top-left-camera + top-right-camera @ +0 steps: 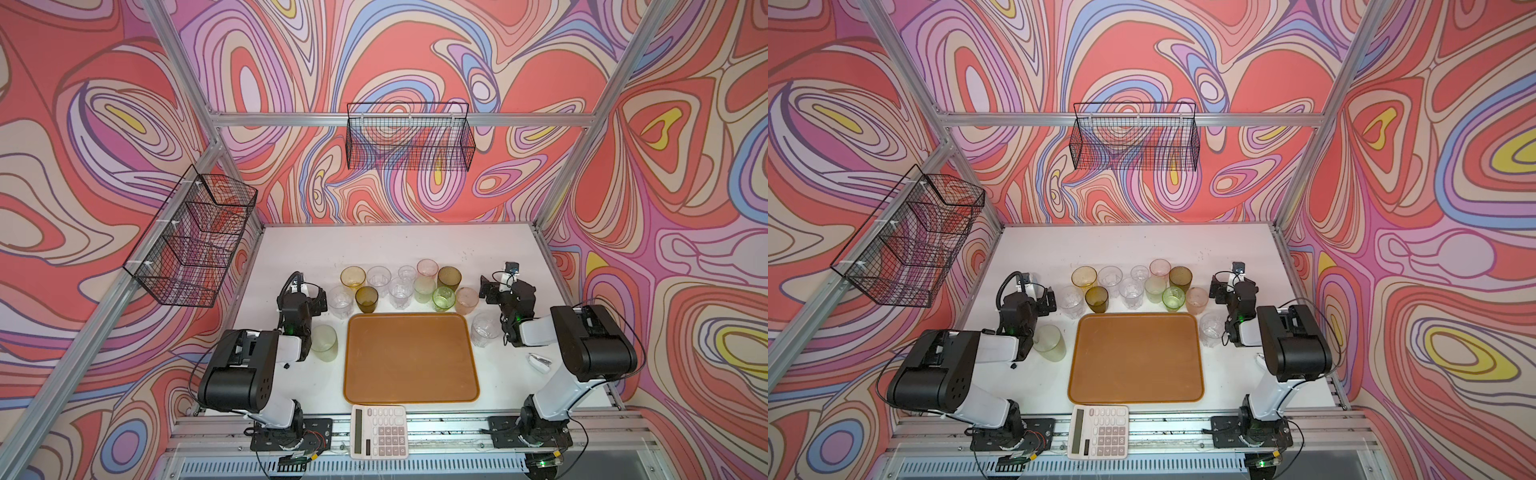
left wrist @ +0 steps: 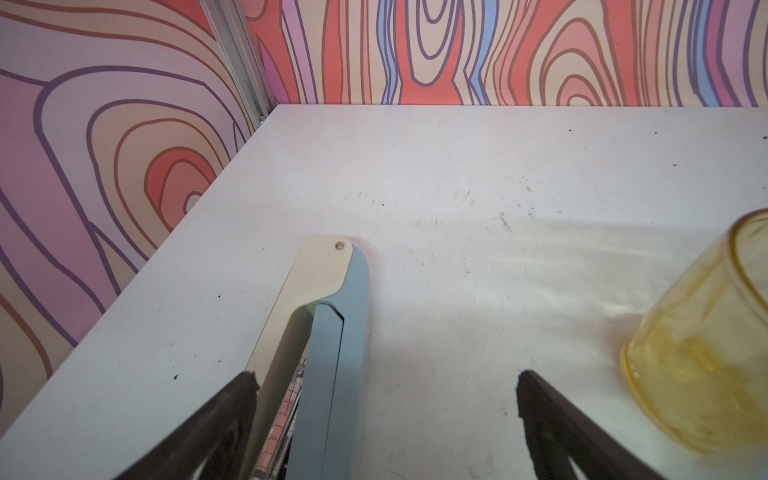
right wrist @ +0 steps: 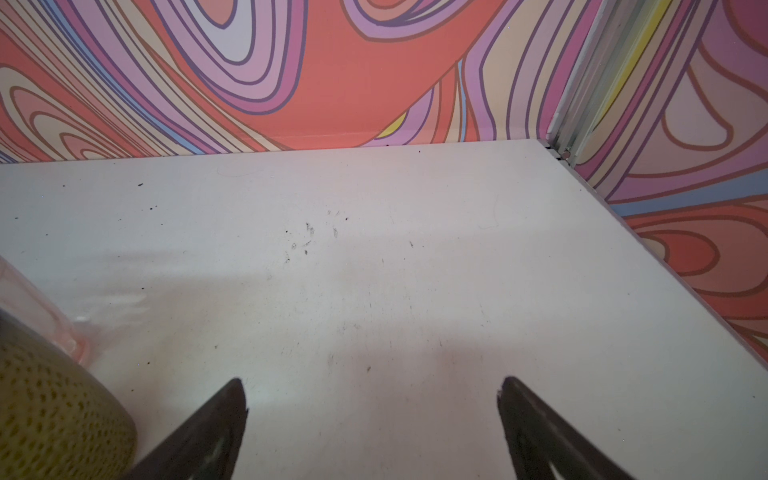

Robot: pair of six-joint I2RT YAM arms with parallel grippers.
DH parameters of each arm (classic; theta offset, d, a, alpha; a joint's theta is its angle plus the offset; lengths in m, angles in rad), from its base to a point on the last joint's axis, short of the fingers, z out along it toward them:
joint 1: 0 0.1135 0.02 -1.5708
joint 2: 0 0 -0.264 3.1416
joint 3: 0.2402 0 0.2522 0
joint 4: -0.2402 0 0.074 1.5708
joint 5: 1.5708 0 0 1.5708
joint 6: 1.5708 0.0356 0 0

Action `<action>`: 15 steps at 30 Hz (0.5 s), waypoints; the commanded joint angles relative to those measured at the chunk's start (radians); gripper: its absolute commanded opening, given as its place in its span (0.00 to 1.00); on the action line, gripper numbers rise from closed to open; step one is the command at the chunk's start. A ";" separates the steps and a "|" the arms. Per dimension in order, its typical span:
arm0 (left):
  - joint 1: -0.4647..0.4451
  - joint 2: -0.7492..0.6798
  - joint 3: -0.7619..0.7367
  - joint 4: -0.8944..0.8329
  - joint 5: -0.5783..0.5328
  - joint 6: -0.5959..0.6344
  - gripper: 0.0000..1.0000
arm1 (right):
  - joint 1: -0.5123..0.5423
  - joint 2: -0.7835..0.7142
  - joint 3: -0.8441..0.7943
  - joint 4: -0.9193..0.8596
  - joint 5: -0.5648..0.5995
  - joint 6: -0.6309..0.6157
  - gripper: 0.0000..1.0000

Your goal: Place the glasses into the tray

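Swirly pink walls [image 1: 104,124] stand around a white table [image 1: 374,245]. The glasses [image 1: 401,291] stand on it in a bunch just behind the orange tray [image 1: 411,361], with one more at each side. The left gripper [image 2: 386,376] and the right gripper [image 3: 372,381] both have jaws spread wide, holding nothing.

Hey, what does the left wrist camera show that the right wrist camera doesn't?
Only the left wrist view: a yellow glass, and a cream and blue hinged tool lying on the white table close to one finger of the left gripper.
Only the right wrist view: an olive dotted glass with a pink glass behind it, off to one side of the right gripper.
Both: jaws wide open and gripping nothing, the same scuffed tabletop, and the patterned wall beyond it.
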 commanded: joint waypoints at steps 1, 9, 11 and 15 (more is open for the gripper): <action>-0.005 0.008 0.011 0.007 0.003 0.014 1.00 | -0.003 0.001 -0.003 0.006 0.003 -0.004 0.99; -0.005 -0.059 0.015 -0.055 -0.039 -0.001 1.00 | -0.003 -0.075 0.003 -0.066 0.004 -0.009 0.99; -0.016 -0.111 0.029 -0.128 -0.074 0.000 1.00 | -0.004 -0.101 0.009 -0.098 0.018 -0.004 0.99; -0.045 -0.165 0.068 -0.226 -0.174 0.004 1.00 | 0.008 -0.145 0.035 -0.187 0.079 0.011 0.99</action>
